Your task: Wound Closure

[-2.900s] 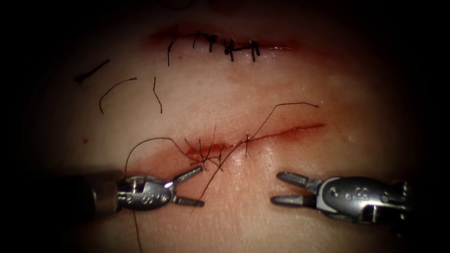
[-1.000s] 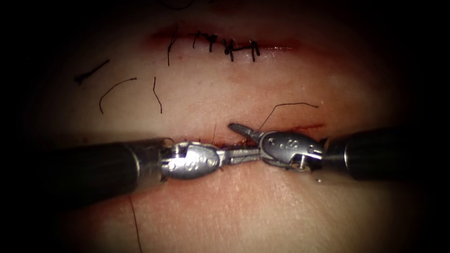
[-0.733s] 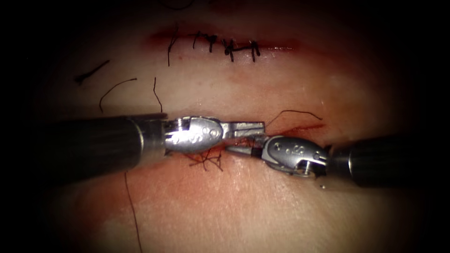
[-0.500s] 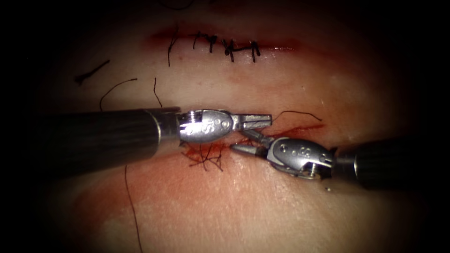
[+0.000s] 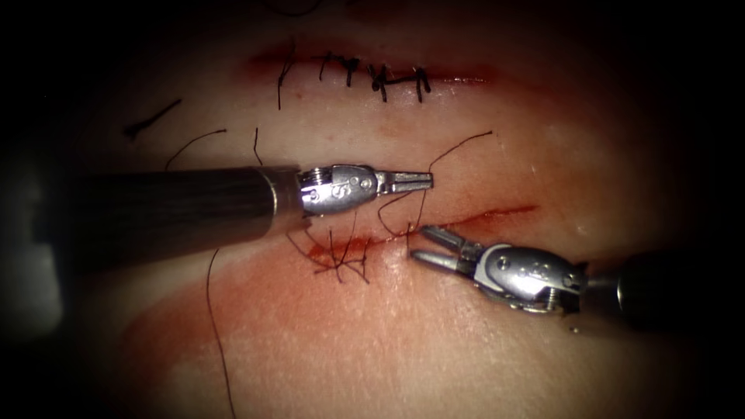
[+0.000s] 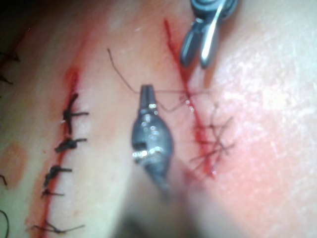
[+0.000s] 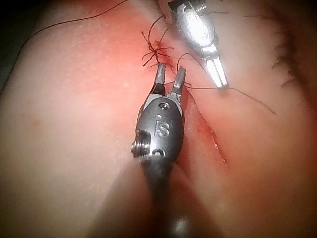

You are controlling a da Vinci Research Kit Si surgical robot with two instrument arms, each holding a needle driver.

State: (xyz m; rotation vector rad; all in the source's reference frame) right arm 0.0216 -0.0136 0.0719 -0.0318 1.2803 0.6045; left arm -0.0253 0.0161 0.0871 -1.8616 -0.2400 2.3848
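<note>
My left tool (image 5: 425, 181) holds its jaws closed on the thread (image 5: 458, 144) above the cut (image 5: 497, 212) in the tissue (image 5: 434, 341), while my right tool (image 5: 425, 245) rests jaws parted, empty, beside the knotted stitch (image 5: 341, 264).

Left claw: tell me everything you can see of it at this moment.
The left claw is a small shiny metal tool on a dark shaft that enters from the endoscope view's left. It lies level above the cut, tips pointing right. Its jaws are shut on the thread, which runs from the tips down to the cut and trails up to the right. It holds no needle, and the right claw sits apart, open.
</note>
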